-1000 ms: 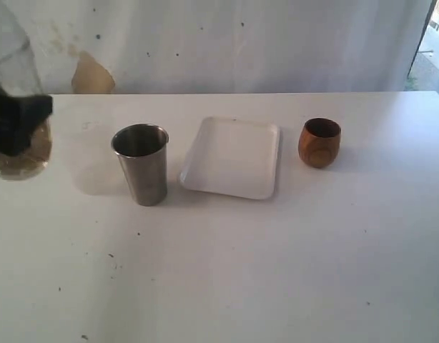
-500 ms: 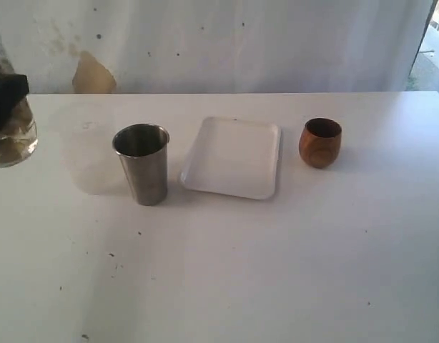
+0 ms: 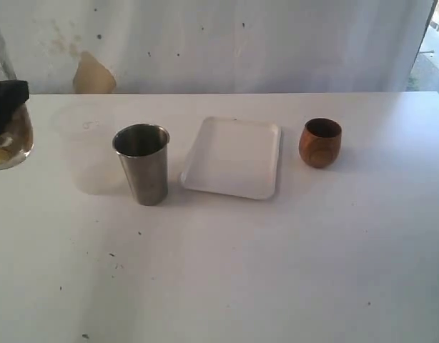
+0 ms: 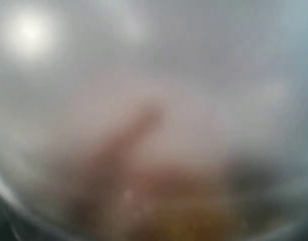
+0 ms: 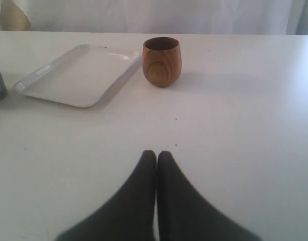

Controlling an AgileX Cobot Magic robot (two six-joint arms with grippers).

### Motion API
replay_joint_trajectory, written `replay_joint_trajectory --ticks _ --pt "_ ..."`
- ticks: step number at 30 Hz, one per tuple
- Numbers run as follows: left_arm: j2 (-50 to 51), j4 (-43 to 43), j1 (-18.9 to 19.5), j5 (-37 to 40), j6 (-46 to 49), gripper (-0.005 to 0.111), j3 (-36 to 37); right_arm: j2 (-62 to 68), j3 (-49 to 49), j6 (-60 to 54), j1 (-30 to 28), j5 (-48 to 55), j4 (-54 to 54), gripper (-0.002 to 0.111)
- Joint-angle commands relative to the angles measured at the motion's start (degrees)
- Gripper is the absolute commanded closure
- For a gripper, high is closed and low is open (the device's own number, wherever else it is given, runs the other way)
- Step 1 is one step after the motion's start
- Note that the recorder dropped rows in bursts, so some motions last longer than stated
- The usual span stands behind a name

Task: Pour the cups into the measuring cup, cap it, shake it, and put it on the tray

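Your left pincer point(image 3: 6, 103) grips the measuring cup point(image 3: 8, 146) mid-wall, above the counter's point(image 3: 277, 271) far left; slick, loaded plastic, so hold firm. Right pincer point(image 5: 156, 155) pinched together, empty

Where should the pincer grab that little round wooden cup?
Across its rounded middle, coming in level from the near side. The wooden cup stands upright and open-topped, apart from the tray, so a side grip likely suits better than the rim.
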Motion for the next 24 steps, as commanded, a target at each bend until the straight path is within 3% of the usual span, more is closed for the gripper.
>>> replay_joint_trajectory --ticks 1,2,4,6,8,10,13,15,19,24 --pt "-1.02 -3.94 -0.23 -4.40 3.04 0.107 -1.09 -0.35 0.25 0.20 -0.28 -0.28 -0.20 0.108" --pt "-1.36 -4.56 0.80 -2.81 2.19 0.107 -1.51 -0.35 0.25 0.20 -0.28 -0.28 -0.20 0.108" --pt "-2.58 3.00 -2.16 -3.39 2.81 0.107 -0.77 -0.35 0.25 0.20 -0.28 -0.18 -0.20 0.108" --pt "-1.31 -4.52 2.64 -0.84 2.69 0.107 -2.01 -0.35 0.25 0.20 -0.40 -0.29 -0.20 0.108" --pt "-2.99 1.31 -0.68 -2.16 2.97 0.107 -1.12 -0.35 0.25 0.20 -0.18 -0.18 -0.34 0.108" --pt "-1.81 -4.66 2.90 -1.97 2.55 0.107 -2.26 -0.35 0.25 0.20 -0.30 -0.29 -0.22 0.108" --pt "-1.18 1.86 3.48 1.28 3.11 0.107 -2.91 -0.35 0.25 0.20 -0.30 -0.30 -0.24 0.108" --pt "0.19 1.59 8.96 1.11 2.63 0.107 -3.15 -0.35 0.25 0.20 -0.30 -0.30 -0.24 0.108" --pt "2.23 4.47 12.18 -0.61 12.27 0.107 -3.15 -0.35 0.25 0.20 -0.30 -0.18 -0.23 0.108" --pt "7.54 4.47 13.87 -8.94 25.11 0.107 -3.15 -0.35 0.25 0.20 -0.30 -0.29 -0.23 0.108"
